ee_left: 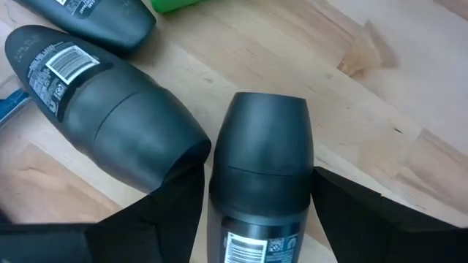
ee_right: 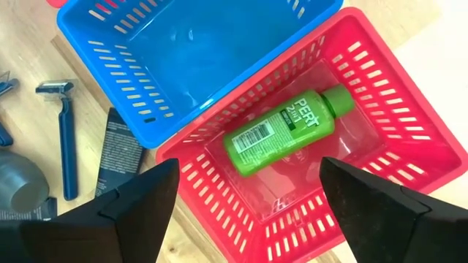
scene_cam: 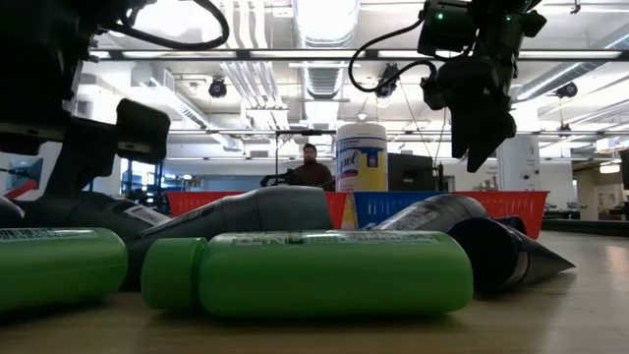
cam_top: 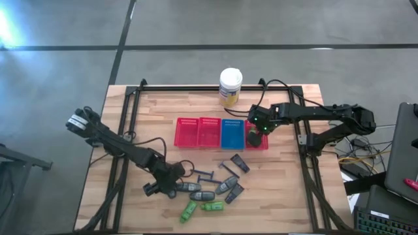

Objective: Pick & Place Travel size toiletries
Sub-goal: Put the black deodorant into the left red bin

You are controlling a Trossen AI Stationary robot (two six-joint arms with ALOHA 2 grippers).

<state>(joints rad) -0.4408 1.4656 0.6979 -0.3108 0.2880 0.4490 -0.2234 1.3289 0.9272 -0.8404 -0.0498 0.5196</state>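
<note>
Loose toiletries lie near the table's near edge: grey oval tubes [cam_top: 202,195], green bottles [cam_top: 213,206], dark wedge tubes [cam_top: 238,163] and blue razors [cam_top: 202,175]. My left gripper [cam_top: 168,187] is down among the grey tubes, part open around one [ee_left: 262,139]. A second grey tube [ee_left: 110,109] lies right beside it. My right gripper [cam_top: 256,130] hovers open above the rightmost red basket [ee_right: 409,139]. A green bottle [ee_right: 289,131] lies on its side on that basket's floor. My left gripper straddles the grey tube with its two fingers [ee_left: 179,201], which sit on the tube's two sides [ee_left: 219,183] about mid-length. The fingers slant down from the table's left and run along the tube. The tube lies flat on the table, rounded cap end pointing away from the wrist.
Four mesh baskets stand in a row mid-table: two red [cam_top: 198,132], one blue [cam_top: 232,132], one red [cam_top: 258,138]. A white canister with a yellow label [cam_top: 230,87] stands behind them. A black frame rims the table. A person [scene_cam: 313,167] sits in the room beyond.
</note>
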